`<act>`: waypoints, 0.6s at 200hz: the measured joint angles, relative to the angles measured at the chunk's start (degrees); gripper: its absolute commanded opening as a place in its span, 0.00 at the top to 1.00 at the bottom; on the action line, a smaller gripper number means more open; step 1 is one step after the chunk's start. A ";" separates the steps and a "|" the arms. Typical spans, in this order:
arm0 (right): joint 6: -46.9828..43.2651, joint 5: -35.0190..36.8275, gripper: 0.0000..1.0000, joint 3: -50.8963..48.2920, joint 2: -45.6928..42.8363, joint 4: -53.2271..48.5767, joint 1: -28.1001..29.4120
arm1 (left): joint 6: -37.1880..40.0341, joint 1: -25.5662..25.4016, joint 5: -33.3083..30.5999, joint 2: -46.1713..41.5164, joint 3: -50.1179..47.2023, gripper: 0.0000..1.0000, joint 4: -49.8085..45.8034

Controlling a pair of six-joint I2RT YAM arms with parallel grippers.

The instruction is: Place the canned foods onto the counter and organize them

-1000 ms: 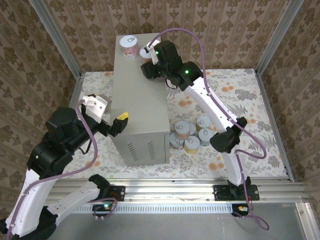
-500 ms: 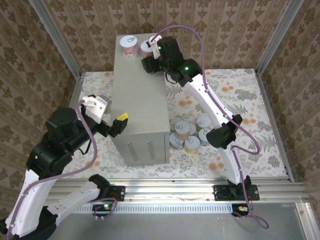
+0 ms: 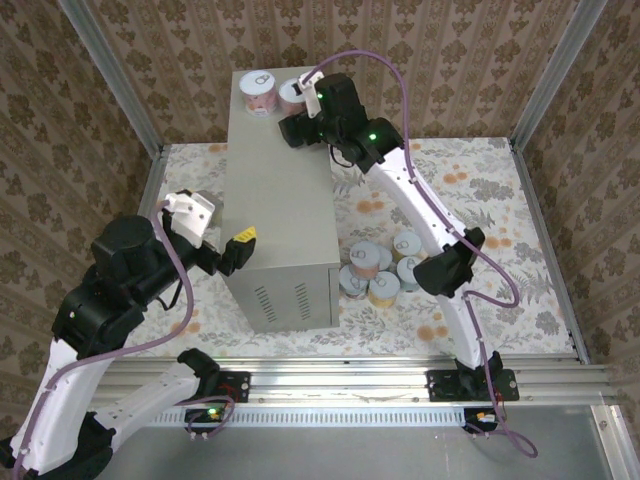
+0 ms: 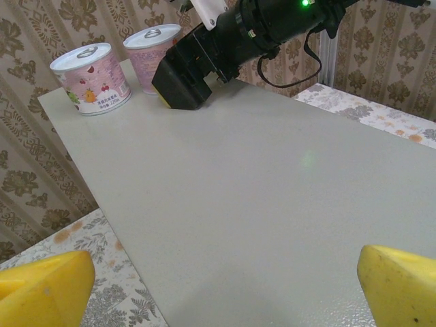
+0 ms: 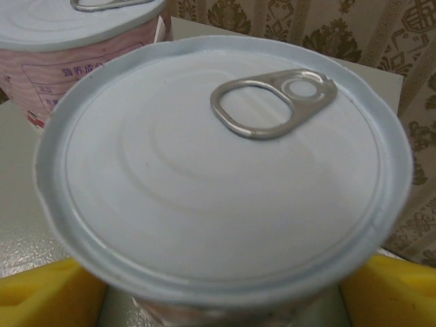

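The counter is a tall grey box, and two pink canned foods stand side by side at its far edge. The left can stands free. The right can sits upright between the yellow pads of my right gripper, which is open, with a sliver of counter showing on each side of the can. Its white pull-tab lid is right below the right wrist camera. My left gripper hangs open over the counter's near left edge, holding nothing.
Several more cans cluster on the floral floor to the right of the counter's near end. The middle and near part of the counter top is bare. Patterned walls and metal posts enclose the area.
My right gripper carried the pink can toward the counter's far edge, beside the first can, and its jaws have spread apart. The left arm has not moved.
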 measured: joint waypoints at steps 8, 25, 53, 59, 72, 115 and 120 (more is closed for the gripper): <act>0.00 0.07 0.12 -2.10 -1.22 0.85 0.00 | 0.00 0.00 0.07 0.00 0.02 0.00 0.00; 0.00 0.09 0.16 -5.05 -3.10 1.75 0.00 | 0.00 0.00 0.31 0.00 0.07 0.00 0.00; -0.04 0.26 0.25 -7.26 -4.57 2.19 0.04 | -0.04 0.00 0.52 0.04 0.11 0.00 -0.02; -0.09 0.28 0.26 -7.37 -4.63 2.27 0.09 | -0.09 0.00 0.52 0.09 0.15 0.00 -0.02; -0.17 0.28 0.28 -7.45 -4.66 2.54 0.17 | -0.28 0.00 0.57 0.15 0.46 0.00 -0.13; -0.22 1.18 0.32 -6.10 -4.22 1.84 0.15 | -0.90 0.00 0.74 0.31 1.20 0.00 -0.15; -0.22 1.36 0.32 -5.46 -3.91 1.79 0.13 | -0.92 0.00 0.76 0.35 1.22 0.00 -0.17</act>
